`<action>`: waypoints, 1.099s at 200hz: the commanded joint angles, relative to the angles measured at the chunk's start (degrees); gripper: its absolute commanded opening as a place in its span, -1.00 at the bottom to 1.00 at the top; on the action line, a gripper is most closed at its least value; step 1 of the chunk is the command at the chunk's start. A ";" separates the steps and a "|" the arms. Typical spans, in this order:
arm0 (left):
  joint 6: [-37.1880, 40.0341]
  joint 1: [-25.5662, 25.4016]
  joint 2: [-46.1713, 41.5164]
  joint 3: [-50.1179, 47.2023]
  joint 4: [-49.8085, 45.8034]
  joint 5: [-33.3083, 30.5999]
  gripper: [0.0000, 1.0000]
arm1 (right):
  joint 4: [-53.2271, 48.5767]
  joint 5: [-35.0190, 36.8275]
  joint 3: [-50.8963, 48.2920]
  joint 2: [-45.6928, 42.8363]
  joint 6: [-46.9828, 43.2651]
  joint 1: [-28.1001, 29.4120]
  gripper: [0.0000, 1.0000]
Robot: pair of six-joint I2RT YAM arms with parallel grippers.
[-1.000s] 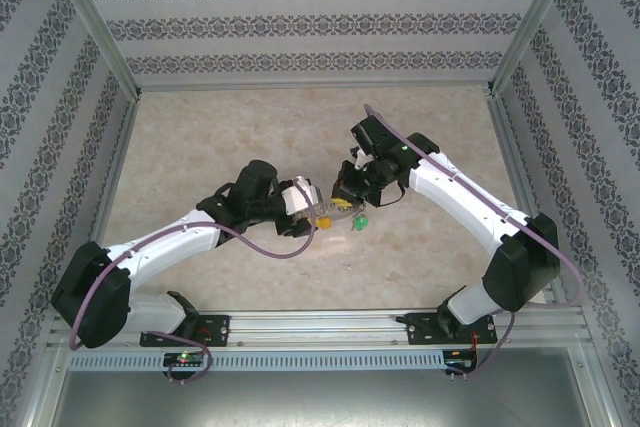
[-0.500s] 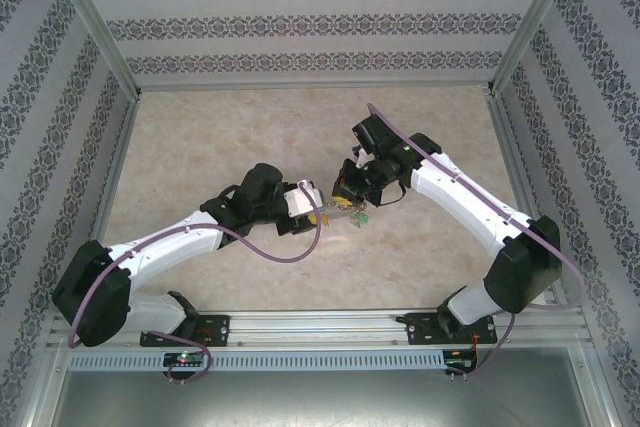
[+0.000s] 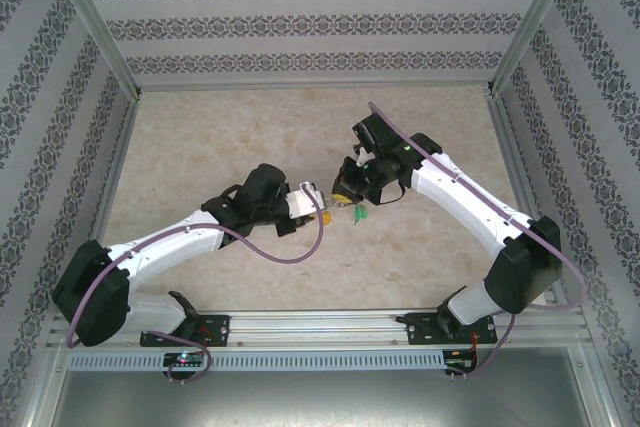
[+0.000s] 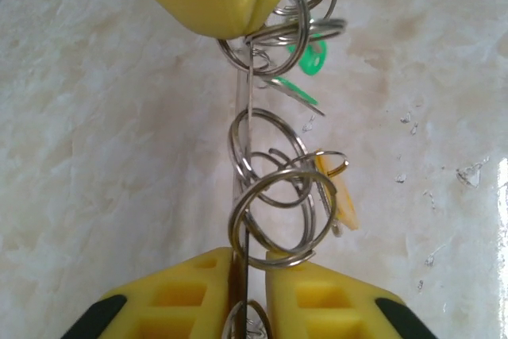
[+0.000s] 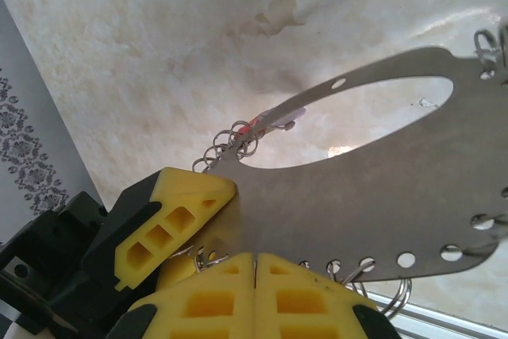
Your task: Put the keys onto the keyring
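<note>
Since a second ago the left arm (image 3: 170, 242) has been carried a little rightward, so that its wrist is brought closer to the right arm (image 3: 470, 197). Wide bare room is left on the marble-patterned table (image 3: 200, 137) at the far side and the left, bounded by patterned walls (image 3: 300, 22) and by a metal rail (image 3: 330, 325) at the near edge. Both arms are stretched inward and brought together near the table's middle. The left gripper (image 4: 248, 258) is closing on the keyring (image 5: 381, 188), whose plate is seen edge-on between the yellow pads. The right gripper (image 5: 254, 260) is pressed together with no visible gap at the keyring's lower edge; whether anything is pinched there cannot be made out. The keyring is held between the two grippers, its right end cut off in the right wrist view. A green-capped key (image 4: 309, 57) and a yellow-capped key (image 4: 337, 196) are hung from it, partly hidden by small split rings (image 4: 278, 204); further keys cannot be told.
</note>
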 commanded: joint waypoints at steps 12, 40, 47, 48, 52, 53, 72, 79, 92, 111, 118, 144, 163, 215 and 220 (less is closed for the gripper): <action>-1.82 -0.74 -1.09 1.43 0.34 0.30 -0.88 | -1.31 1.54 1.82 -2.23 -1.20 -0.40 -1.00; -2.14 -0.76 -2.29 0.83 1.33 0.66 -1.00 | -1.70 1.54 1.43 -3.00 -2.08 -0.44 -1.00; -2.20 -0.75 -2.50 0.93 1.15 0.74 -1.00 | -2.26 1.75 1.67 -2.94 -2.56 -0.45 -0.99; -2.17 -0.75 -2.51 0.92 1.19 0.78 -1.00 | -2.33 1.78 1.73 -2.96 -2.69 -0.45 -0.99; -2.20 -0.75 -2.60 1.05 1.07 0.89 -1.00 | -2.61 1.86 1.93 -2.97 -3.12 -0.45 -0.97; -2.22 -0.75 -2.64 1.12 1.02 0.91 -1.00 | -2.68 1.88 2.03 -2.98 -3.27 -0.45 -0.96; -2.44 -0.71 -3.12 1.68 0.30 1.88 -1.00 | -3.39 2.96 2.86 -3.24 -5.45 -0.45 -0.83; -2.78 -0.76 -3.30 1.88 0.18 2.29 -1.00 | -3.33 3.34 2.92 -3.63 -5.98 -0.45 -0.81; -3.74 -0.75 -3.76 2.21 0.17 2.56 -1.00 | -3.08 3.65 3.01 -4.42 -6.97 -0.45 -0.74; -5.61 -0.67 -4.48 2.38 0.68 2.29 -1.00 | -2.08 3.64 2.99 -5.56 -8.43 -0.45 -0.62; -6.25 -0.68 -4.76 2.28 1.00 2.15 -1.00 | -2.01 3.93 3.13 -6.00 -9.14 -0.45 -0.58; -7.70 -0.67 -5.80 2.19 2.00 2.23 -1.00 | -2.82 5.26 4.45 -7.09 -12.00 -0.53 -0.54; -8.34 -0.67 -6.30 2.37 2.20 2.53 -1.00 | -2.57 5.71 5.33 -8.15 -13.96 -0.71 -0.53; -12.02 -0.67 -7.48 4.40 1.41 3.50 -1.00 | 6.73 8.33 1.68 -16.54 -26.34 0.35 -0.58; -12.47 -0.68 -7.71 4.72 1.13 3.66 -1.00 | 7.83 8.83 0.73 -17.74 -28.55 0.62 -0.58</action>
